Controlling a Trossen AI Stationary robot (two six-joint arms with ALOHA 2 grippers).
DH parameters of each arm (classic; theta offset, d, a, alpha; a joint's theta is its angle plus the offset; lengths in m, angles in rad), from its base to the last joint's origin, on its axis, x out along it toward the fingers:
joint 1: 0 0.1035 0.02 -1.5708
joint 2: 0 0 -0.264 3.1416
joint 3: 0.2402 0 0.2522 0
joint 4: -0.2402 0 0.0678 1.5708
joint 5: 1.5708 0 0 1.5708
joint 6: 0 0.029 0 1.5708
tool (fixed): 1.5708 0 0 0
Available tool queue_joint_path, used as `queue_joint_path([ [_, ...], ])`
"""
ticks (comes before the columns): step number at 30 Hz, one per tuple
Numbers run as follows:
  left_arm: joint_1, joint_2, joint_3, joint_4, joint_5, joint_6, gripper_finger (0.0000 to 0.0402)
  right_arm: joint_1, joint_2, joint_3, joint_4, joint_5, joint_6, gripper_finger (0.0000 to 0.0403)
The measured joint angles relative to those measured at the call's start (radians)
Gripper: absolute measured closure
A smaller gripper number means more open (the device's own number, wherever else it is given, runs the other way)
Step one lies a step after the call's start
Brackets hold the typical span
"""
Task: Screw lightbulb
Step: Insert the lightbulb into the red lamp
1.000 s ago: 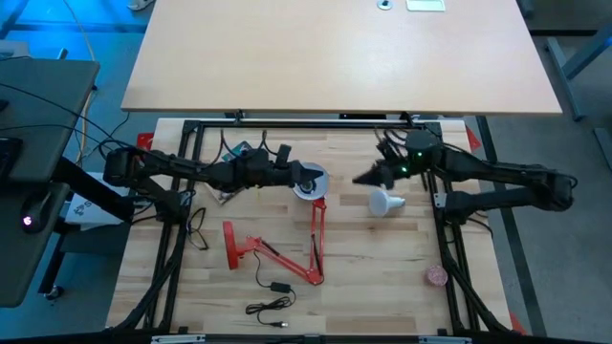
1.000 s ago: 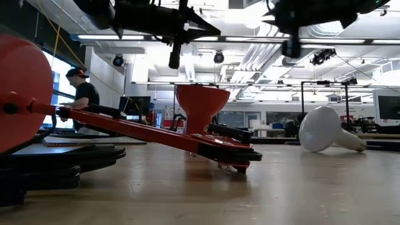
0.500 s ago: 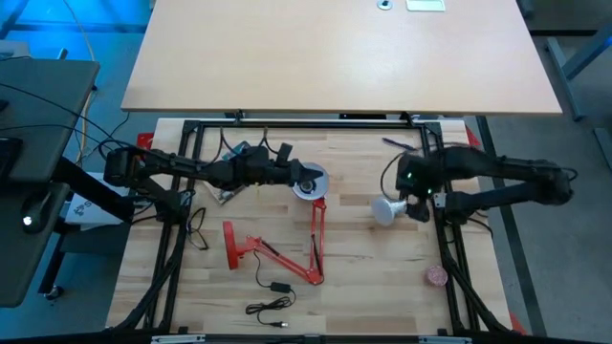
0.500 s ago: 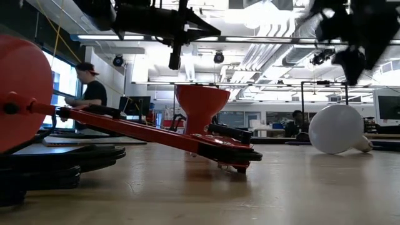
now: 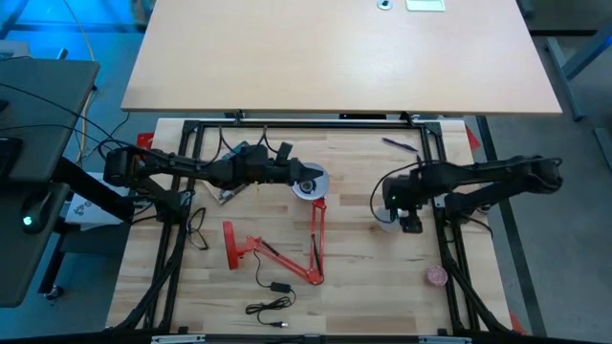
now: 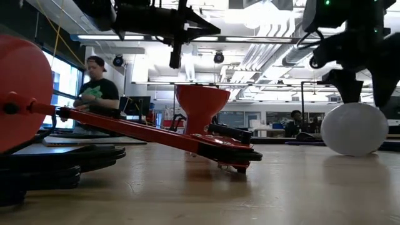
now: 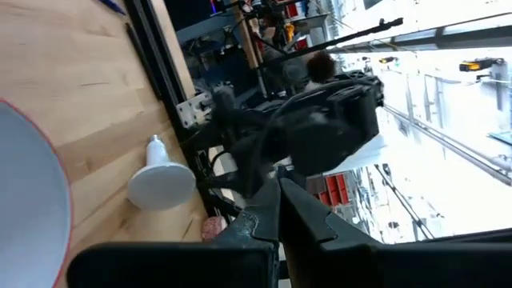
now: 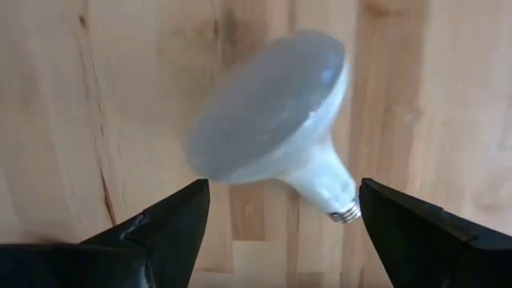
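Observation:
The lightbulb (image 8: 268,120) is white and lies on its side on the wooden table, with its screw base (image 8: 349,213) low against the boards. My right gripper (image 8: 282,190) hangs open over it, pointing down, one finger on either side and clear of it. In the low view the lightbulb (image 6: 358,129) sits under the right gripper (image 6: 365,94). The red lamp's shade (image 5: 311,182) rests on the table with its arm (image 5: 316,239) stretched toward the near edge. My left gripper (image 5: 304,174) is shut just above the shade (image 6: 201,103).
A black cord with a plug (image 5: 273,296) lies near the front edge. A small pink round thing (image 5: 437,275) sits at the near right. Black frame rails (image 5: 445,239) run along both sides. A person (image 6: 97,94) stands in the room beyond.
My right gripper has swung from the bulb's far left side toward the near edge and down over the bulb. It has tipped to point down and has opened. The bulb has turned about on the table, so its dome now faces the near edge.

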Motion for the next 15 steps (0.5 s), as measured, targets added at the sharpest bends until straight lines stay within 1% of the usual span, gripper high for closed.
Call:
queue_joint_path([
  [5,-0.007,-0.001,0.0,0.008,0.003,0.0,0.0401,0.059,0.116,0.002,-0.002,-0.011,0.002,0.0106],
  [7,-0.007,-0.001,0.0,0.01,0.003,0.0,0.0401,0.069,0.149,0.011,0.025,-0.013,0.034,0.0111],
  [11,-0.007,-0.001,0.0,0.01,0.003,0.0,0.0401,0.069,0.169,0.046,0.149,-0.024,0.146,0.0116],
  [15,-0.007,-0.001,0.0,0.009,0.018,0.001,0.0401,0.069,0.167,0.08,0.222,0.01,0.228,0.0116],
])
